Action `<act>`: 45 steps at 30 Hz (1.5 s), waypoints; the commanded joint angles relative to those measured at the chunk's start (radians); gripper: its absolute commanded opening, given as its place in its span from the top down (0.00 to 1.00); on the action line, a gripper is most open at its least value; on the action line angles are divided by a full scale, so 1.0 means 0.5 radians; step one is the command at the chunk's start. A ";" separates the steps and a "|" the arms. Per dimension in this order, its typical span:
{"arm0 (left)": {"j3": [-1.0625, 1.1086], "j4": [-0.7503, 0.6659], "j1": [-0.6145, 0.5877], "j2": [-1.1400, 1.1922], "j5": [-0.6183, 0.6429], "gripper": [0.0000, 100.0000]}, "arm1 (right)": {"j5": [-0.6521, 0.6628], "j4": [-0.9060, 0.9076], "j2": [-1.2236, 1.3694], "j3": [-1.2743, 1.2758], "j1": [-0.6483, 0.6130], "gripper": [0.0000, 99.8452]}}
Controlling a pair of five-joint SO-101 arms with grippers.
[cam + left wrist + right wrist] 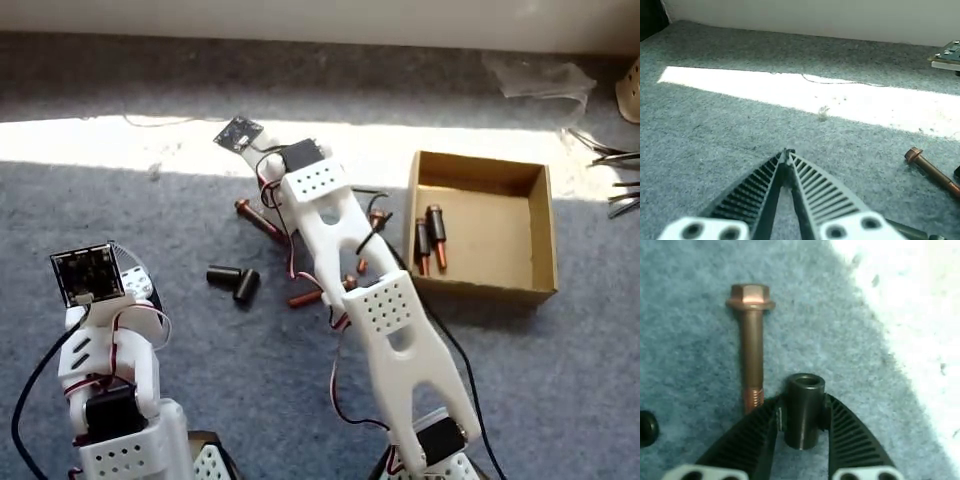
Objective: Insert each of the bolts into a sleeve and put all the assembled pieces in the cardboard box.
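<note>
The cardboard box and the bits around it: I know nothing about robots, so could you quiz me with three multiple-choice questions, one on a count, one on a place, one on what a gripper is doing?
1. How many assembled pieces lie in the cardboard box? A one; B two; C five.
2. Where are the two loose black sleeves? A in the box; B on its rim; C on the carpet.
3. The right gripper is: A shut on a black sleeve; B open and empty; C shut on a bolt.
Answers: B, two lie side by side there; C, both lie on the carpet outside the box; A, its fingers press the sleeve from both sides.
</note>
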 commanded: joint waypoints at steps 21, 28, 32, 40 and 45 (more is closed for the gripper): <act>0.048 -0.071 -0.008 -0.020 0.000 0.99 | 0.018 0.483 -0.066 -0.784 0.014 1.00; 0.054 -0.071 -0.008 -0.020 0.000 0.99 | 0.018 0.486 -0.075 -0.984 -0.002 1.00; 0.057 -0.071 -0.005 -0.020 0.000 0.99 | 0.018 0.489 -0.167 -1.091 -0.020 1.00; 0.066 -0.071 0.044 -0.020 -0.006 0.99 | -0.147 0.489 -0.554 -0.941 -0.087 1.00; 0.066 -0.071 0.044 -0.020 -0.006 0.99 | -0.147 0.489 -0.941 -0.566 -0.121 1.00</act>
